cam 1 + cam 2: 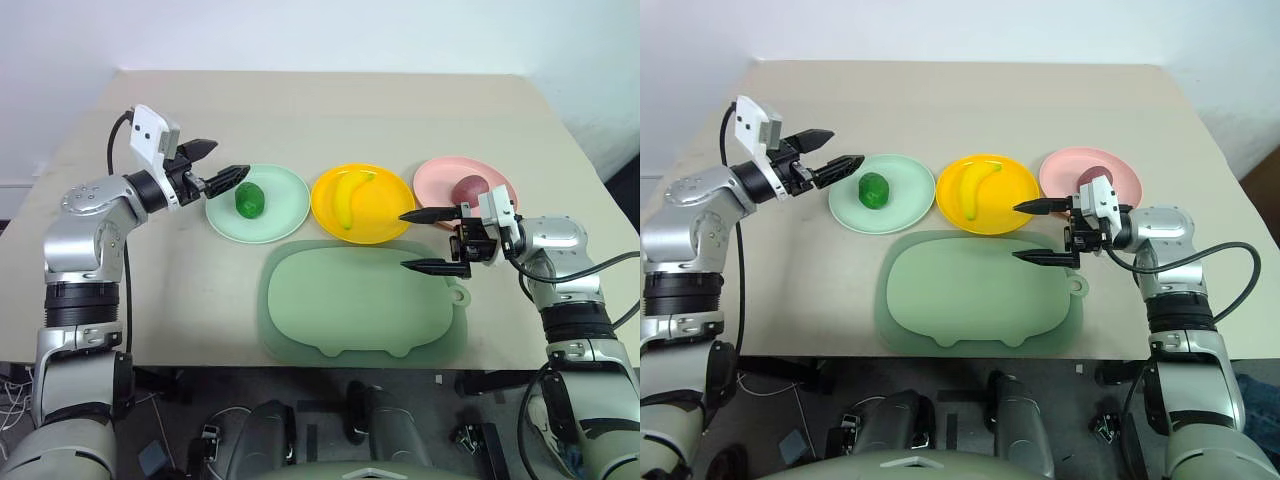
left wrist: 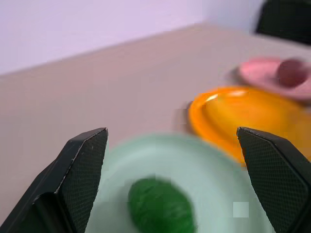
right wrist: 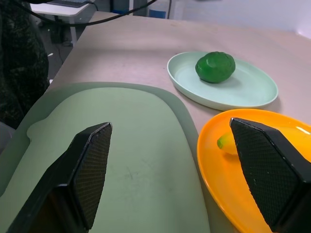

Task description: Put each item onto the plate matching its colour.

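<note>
Left eye view: the left hand (image 1: 220, 166) hangs released, fingers spread, beside the mint plate (image 1: 285, 210) holding a bumpy dark green lump (image 1: 249, 199). The right hand (image 1: 428, 240), also released, hovers near the yellow plate (image 1: 385, 210) with its curved banana (image 1: 348, 196); a red-purple fruit (image 1: 468, 188) sits on the pink plate (image 1: 440, 176).

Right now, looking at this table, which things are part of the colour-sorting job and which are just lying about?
Part of the job:
bumpy dark green toy lump on pale mint green round plastic plate
curved yellow toy banana on bright yellow round plastic plate
dark red-purple oval toy fruit on pink round plastic plate

Just lying about:
large pale green rounded mat
</note>
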Robot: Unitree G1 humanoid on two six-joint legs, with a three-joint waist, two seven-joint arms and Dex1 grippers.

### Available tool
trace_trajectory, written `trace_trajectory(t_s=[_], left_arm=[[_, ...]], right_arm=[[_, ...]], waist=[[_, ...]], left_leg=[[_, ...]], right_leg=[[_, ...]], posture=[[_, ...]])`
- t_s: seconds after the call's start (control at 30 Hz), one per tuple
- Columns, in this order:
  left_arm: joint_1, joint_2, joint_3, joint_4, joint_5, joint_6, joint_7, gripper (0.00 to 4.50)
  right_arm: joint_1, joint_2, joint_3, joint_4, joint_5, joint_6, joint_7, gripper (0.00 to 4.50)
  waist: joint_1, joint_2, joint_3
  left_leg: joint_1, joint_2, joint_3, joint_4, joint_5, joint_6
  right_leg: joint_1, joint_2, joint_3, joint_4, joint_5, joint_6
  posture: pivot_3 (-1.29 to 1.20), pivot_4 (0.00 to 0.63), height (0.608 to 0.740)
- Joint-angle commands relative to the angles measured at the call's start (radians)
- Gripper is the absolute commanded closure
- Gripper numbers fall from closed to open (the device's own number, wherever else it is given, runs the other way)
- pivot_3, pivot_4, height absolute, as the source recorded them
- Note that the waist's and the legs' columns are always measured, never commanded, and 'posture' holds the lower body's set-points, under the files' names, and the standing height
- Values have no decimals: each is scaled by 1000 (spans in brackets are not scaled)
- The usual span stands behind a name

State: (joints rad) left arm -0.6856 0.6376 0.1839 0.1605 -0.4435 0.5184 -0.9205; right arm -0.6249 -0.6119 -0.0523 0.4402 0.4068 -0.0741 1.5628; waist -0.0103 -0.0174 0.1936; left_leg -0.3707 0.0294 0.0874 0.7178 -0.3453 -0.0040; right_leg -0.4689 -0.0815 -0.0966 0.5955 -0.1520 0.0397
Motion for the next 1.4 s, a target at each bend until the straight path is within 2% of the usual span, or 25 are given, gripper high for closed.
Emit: trace_trajectory(t_s=[0.03,0.1,0.23,0.33,0.5,0.9,1.4], left_arm=[[94,20,-25,-189,-118,97,-102,38],[131,27,-48,-240,-126,100,-126,38],[268,-68,-145,-313,-33,-75,-86,38],[289,-127,-158,-317,21,-193,-39,38],[291,-155,-186,-302,66,-284,-24,38],[294,-125,-191,-294,46,-268,-51,38],[158,-157,-255,-193,16,-200,-149,38]], right_arm=[[-24,2,-14,2,12,-15,-7,393],[-22,3,-12,3,10,-18,-5,393],[-22,11,-11,-14,15,-10,-16,393],[-21,11,-10,-14,17,-7,-15,393],[-21,16,-8,-6,15,-11,-15,393],[-26,8,-13,15,6,-36,-14,393],[23,-69,-76,28,33,-56,-3,393]], waist=[[-1,0,0],[-1,0,0],[4,0,0],[8,0,0],[13,0,0],[22,0,0],[23,0,0]], left_leg=[[0,0,0,0,0,0],[0,0,0,0,0,0],[2,0,0,0,0,0],[1,0,-1,0,0,0],[2,0,-1,0,0,0],[2,0,-1,0,-1,1],[3,0,-1,0,0,1]], right_leg=[[0,0,0,0,0,0],[0,0,0,0,0,0],[2,0,0,0,0,0],[2,0,0,0,0,0],[2,0,0,0,0,0],[2,0,0,0,0,0],[2,0,0,0,0,0]], posture=[[0,150,740],[0,150,740],[0,150,740],[0,150,740],[0,150,740],[0,150,740],[0,150,740]])
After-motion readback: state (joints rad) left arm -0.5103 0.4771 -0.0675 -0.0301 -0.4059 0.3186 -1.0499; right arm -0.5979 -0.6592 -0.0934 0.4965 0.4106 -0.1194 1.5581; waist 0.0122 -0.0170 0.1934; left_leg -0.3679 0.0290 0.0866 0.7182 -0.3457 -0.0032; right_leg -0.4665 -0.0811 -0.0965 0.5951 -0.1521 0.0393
